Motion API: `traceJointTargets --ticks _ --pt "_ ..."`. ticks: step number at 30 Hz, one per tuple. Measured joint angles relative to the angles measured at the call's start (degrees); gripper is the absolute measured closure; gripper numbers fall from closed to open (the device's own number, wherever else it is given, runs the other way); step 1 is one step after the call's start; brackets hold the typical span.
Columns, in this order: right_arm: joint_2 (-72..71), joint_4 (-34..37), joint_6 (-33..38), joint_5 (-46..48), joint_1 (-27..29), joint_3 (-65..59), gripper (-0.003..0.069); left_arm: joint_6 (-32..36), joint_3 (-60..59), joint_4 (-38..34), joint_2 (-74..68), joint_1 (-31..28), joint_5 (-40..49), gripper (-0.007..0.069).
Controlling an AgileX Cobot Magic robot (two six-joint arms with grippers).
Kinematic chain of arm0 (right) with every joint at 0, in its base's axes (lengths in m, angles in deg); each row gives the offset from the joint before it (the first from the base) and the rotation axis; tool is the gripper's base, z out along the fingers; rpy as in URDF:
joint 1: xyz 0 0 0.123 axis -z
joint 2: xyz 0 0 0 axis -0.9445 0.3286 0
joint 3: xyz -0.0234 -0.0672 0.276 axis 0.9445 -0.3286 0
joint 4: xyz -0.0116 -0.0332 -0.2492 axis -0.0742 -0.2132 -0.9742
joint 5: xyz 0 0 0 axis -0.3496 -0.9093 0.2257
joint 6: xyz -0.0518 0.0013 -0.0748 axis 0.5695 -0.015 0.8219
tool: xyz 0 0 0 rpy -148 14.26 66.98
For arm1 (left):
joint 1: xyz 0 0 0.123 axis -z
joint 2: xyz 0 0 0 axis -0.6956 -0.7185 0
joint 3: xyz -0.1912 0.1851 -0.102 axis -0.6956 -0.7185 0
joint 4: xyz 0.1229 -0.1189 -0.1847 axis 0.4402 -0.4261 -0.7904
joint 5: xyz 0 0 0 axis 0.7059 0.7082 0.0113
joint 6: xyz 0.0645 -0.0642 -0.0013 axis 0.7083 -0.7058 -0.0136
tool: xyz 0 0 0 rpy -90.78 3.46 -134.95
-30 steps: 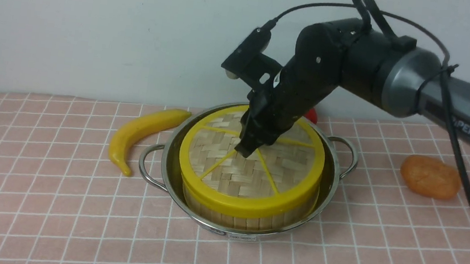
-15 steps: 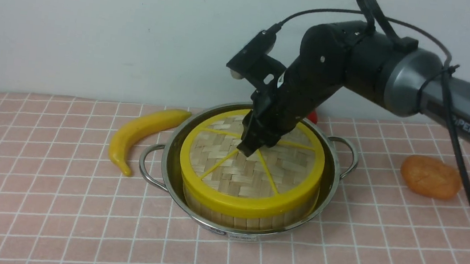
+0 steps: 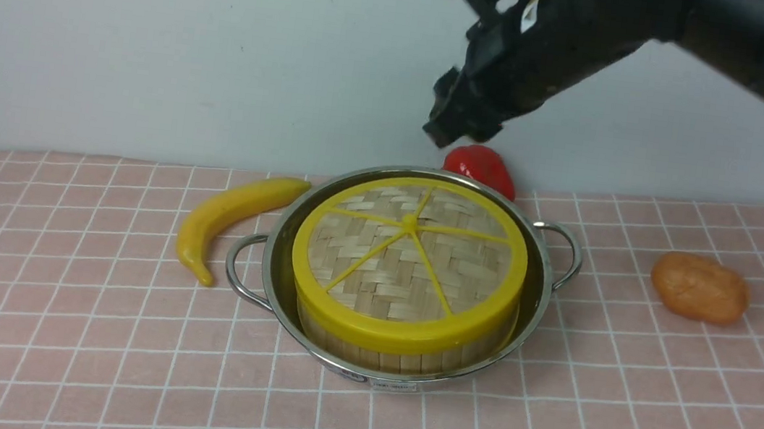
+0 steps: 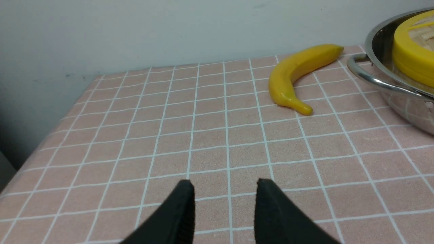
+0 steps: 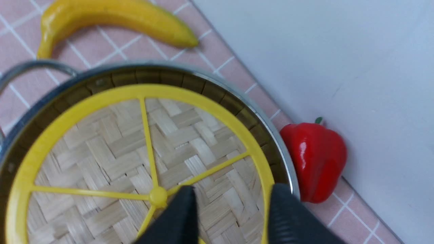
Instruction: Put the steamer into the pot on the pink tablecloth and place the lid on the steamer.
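The shiny pot (image 3: 542, 263) stands on the pink tablecloth (image 3: 84, 324) with the bamboo steamer (image 3: 401, 359) inside it. The woven lid (image 3: 412, 269) with its yellow rim lies flat on the steamer. My right gripper (image 3: 452, 130) hangs well above the pot's far edge, open and empty; in its wrist view the gripper (image 5: 232, 193) looks down on the lid (image 5: 112, 142) and the pot rim (image 5: 271, 135). My left gripper (image 4: 223, 184) is open over bare cloth, left of the pot (image 4: 379, 44), and out of the front view. The steamer's contents are hidden.
A yellow banana (image 3: 229, 214) lies just left of the pot. A red pepper (image 3: 481, 165) sits behind the pot against the wall. An orange lump (image 3: 700, 286) rests on the cloth at the right.
My right gripper has let go of the lid's hub and risen high above the pot. The lid stays flat on the steamer. The left gripper has not moved.
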Motion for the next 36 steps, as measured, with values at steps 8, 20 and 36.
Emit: traceJointTargets --ticks 8,20,36 --pt "-6.3 -0.4 -8.08 -0.29 0.0 -0.01 0.0674 0.0 0.0 0.0 0.0 0.0 0.0 0.0382" --pt "-7.5 -0.81 -8.67 -4.28 0.0 -1.25 0.0659 0.0 0.0 0.0 0.0 0.0 0.0 0.0382" --pt "-65.88 -3.94 -18.24 -21.33 11.62 -59.81 0.0592 0.05 0.0 0.0 0.0 0.0 0.0 0.0382"
